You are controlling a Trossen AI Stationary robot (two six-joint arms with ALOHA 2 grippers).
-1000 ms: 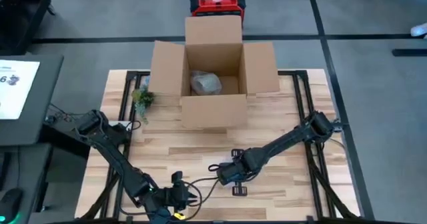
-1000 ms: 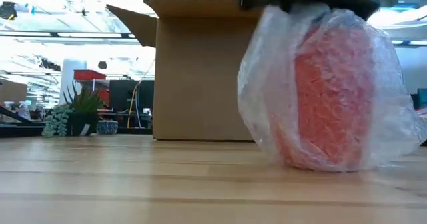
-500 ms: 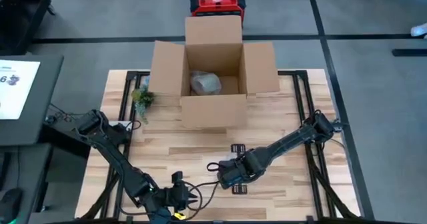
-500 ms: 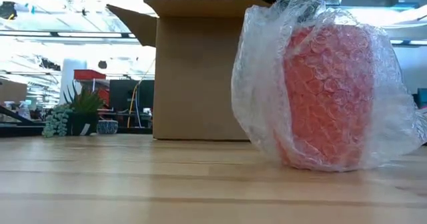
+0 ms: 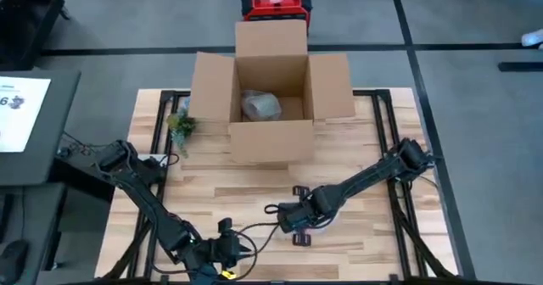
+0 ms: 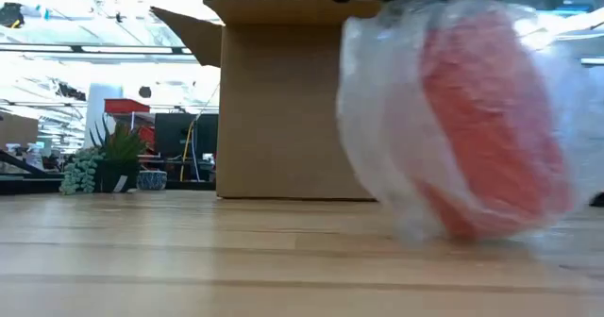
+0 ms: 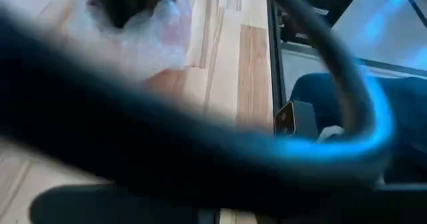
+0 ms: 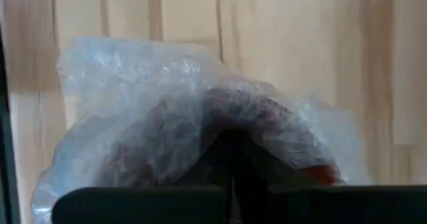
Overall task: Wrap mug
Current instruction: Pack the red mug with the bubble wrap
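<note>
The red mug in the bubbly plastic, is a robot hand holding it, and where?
Yes. The right hand grips the red mug wrapped in clear bubble wrap from above, at the top of the wrap. The left hand holds nothing.

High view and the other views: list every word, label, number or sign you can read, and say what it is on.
"6": a large dark digit on the white sheet lying on the grey stand left of the table; the smaller print on it is too small to read.
Red device behind the cardboard box: its blue lit panel is too small to read.
The low view and both wrist views show no readable text.
</note>
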